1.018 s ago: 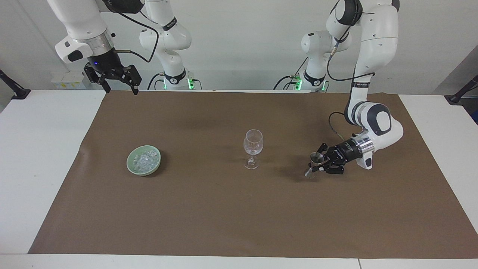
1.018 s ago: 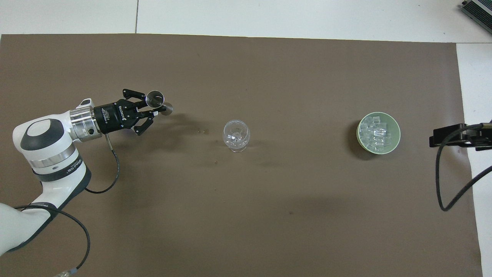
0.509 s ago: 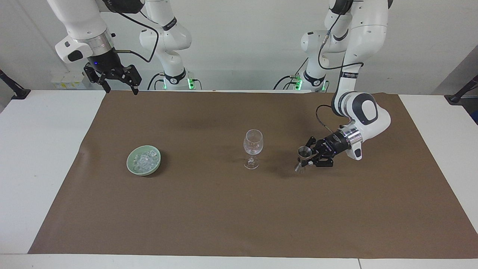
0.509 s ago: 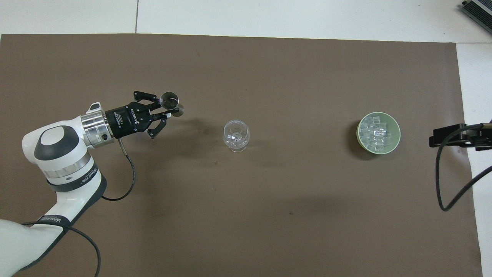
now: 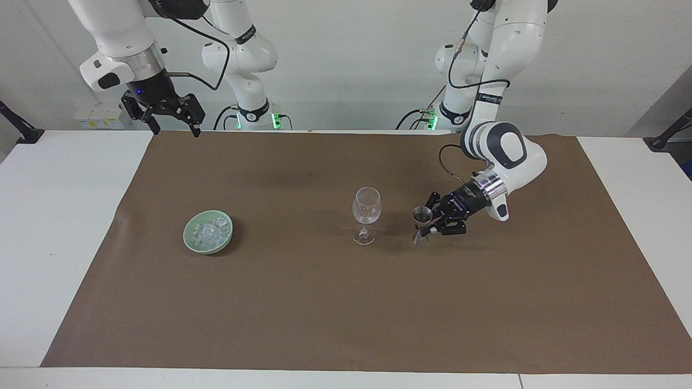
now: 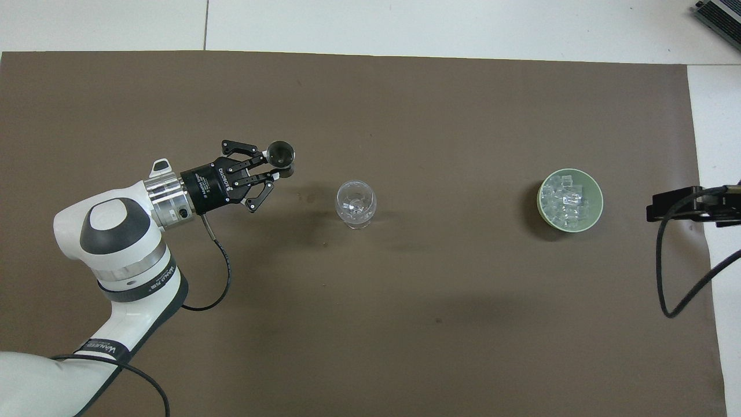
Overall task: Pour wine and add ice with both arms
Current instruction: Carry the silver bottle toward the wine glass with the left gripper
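Note:
My left gripper (image 5: 425,227) is shut on a small steel jigger (image 5: 421,222), held upright well above the mat beside the clear wine glass (image 5: 366,213), toward the left arm's end. From overhead the jigger (image 6: 281,155) sits at the left gripper's (image 6: 277,168) tips, a short gap from the glass (image 6: 355,202). Ice (image 5: 210,231) lies heaped in a pale green bowl (image 5: 187,236) toward the right arm's end; the ice (image 6: 568,200) only partly fills that bowl (image 6: 600,204). My right gripper (image 5: 176,129) hangs open and high over the table's back edge, waiting. Wine is out of view.
A brown mat (image 5: 324,302) covers most of the white table (image 5: 59,227). The left arm's black cable (image 6: 217,278) loops low over the mat near its wrist. A black part of the right arm with a cable (image 6: 686,207) shows at the overhead view's edge.
The left arm has carried the jigger sideways toward the wine glass, closing part of the gap. The right arm, the glass and the bowl have stayed put.

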